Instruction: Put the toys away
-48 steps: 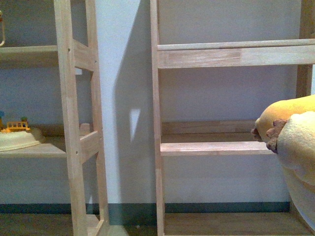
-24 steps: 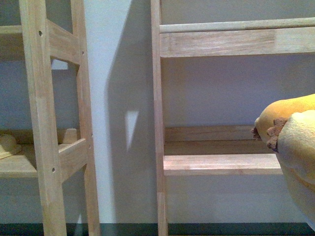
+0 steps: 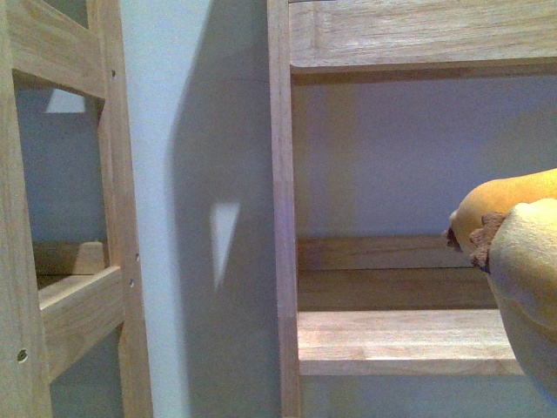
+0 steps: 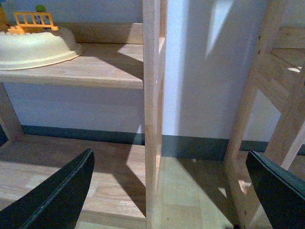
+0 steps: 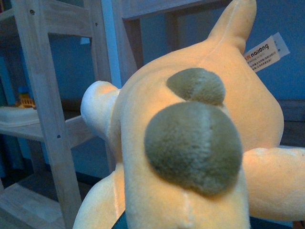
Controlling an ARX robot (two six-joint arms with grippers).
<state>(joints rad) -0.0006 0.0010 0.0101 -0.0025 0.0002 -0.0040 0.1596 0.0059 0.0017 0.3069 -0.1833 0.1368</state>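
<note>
Shelf (image 3: 400, 341) nearer; plush toy (image 3: 522, 261) apart from left fingers (image 4: 57, 195).

Two pale wooden shelf units stand side by side on a wood floor (image 4: 186, 191) against a light wall. The left unit's shelf board (image 4: 95, 67) carries a cream dome-shaped piece (image 4: 38, 47) topped with an orange fence (image 4: 33, 19). The right unit's shelf board (image 3: 400, 341) sits lit from the front.

Plush toy (image 3: 522, 261) runs off the front view's right edge and fills my right wrist view, hiding my right gripper, its tag's fine print is too small to read, and my left gripper (image 4: 170, 157) has both fingers cropped by the frame edge.
</note>
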